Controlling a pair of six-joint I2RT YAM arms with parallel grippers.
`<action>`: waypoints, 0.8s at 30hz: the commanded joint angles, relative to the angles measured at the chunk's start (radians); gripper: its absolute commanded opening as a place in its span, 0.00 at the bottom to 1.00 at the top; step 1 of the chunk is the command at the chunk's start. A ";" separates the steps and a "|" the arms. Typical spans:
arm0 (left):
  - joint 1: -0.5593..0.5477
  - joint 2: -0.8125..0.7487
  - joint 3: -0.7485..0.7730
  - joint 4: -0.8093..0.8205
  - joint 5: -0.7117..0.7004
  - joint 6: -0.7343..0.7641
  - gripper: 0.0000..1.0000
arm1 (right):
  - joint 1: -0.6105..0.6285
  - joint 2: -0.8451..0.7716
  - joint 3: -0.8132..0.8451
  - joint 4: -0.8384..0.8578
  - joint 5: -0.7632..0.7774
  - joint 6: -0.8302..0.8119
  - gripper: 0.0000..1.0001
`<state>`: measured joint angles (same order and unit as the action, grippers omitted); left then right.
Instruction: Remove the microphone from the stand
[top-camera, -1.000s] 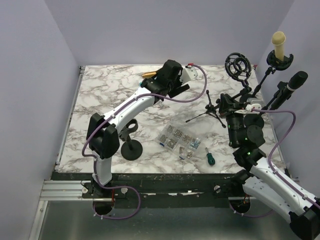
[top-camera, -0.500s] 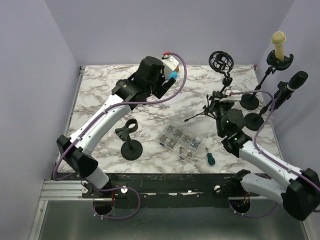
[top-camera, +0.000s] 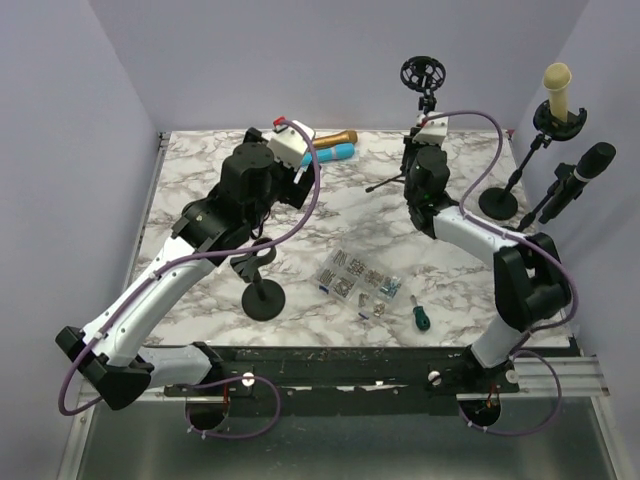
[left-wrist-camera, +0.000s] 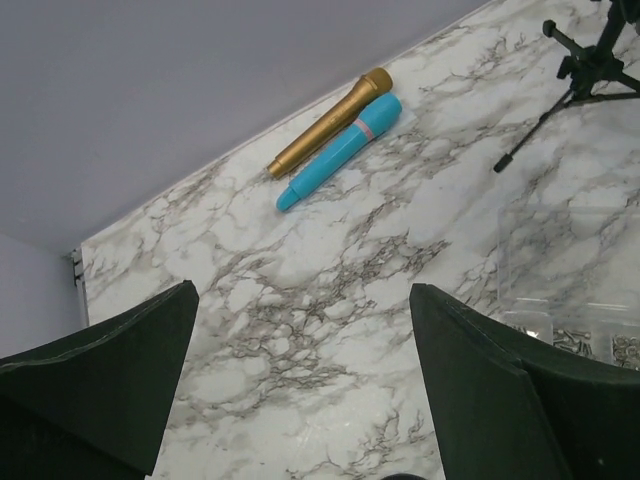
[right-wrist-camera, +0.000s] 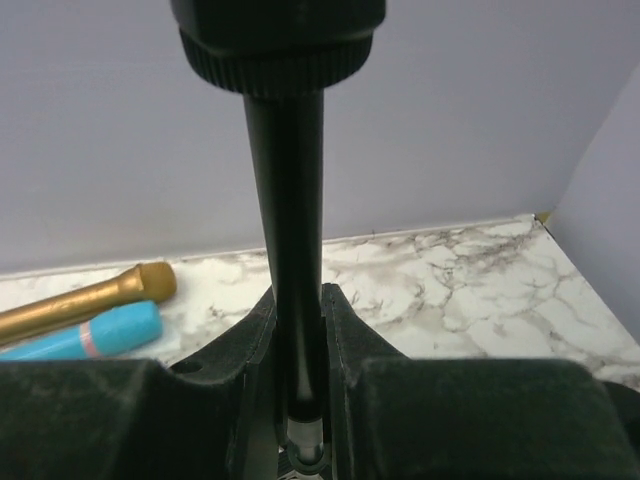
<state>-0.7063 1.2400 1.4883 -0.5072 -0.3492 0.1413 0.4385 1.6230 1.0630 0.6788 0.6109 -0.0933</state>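
Along the back edge of the counter (top-camera: 190, 190), the gold mic (top-camera: 335, 137) and blue mic (top-camera: 337, 153) lie side by side, close to the rear wall. Walls close off the counter at the back, left and right. Bare marble runs from these two mics forward to the left pincer (left-wrist-camera: 300, 300).

Near the centre front, the clip stand (top-camera: 262, 290), parts box (top-camera: 350, 275) and screwdriver (top-camera: 420, 318) take up the surface.

The right rear corner is crowded. The cream mic (top-camera: 557, 88) sits upright in the holder of a round-base stand (top-camera: 498, 203). The black mic (top-camera: 592, 160) sits tilted in a second holder just beside it, near the right wall; its base is hidden.

Left arm: elbow low at the near left, forearm sloping up toward the back, wrist aimed at the gold and blue mics. Its pincer is spread wide and holds nothing.

Right arm: stretched toward the back centre. The right pincer (right-wrist-camera: 297, 320) is clamped tight on the black pole of the tripod stand (top-camera: 385, 183), below the shock mount (top-camera: 422, 72). Whether the tripod feet touch the counter cannot be told.
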 joint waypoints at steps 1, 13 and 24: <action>-0.010 -0.091 -0.113 0.133 -0.028 -0.002 0.90 | -0.060 0.171 0.111 0.233 -0.116 -0.042 0.01; -0.018 -0.055 -0.121 0.140 -0.049 -0.018 0.90 | -0.128 0.495 0.264 0.369 -0.186 -0.107 0.03; -0.018 -0.059 -0.130 0.147 -0.035 -0.023 0.90 | -0.132 0.357 0.103 0.261 -0.162 -0.021 0.85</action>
<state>-0.7177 1.1839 1.3479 -0.3817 -0.3874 0.1337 0.3038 2.0727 1.2045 0.9821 0.4362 -0.1490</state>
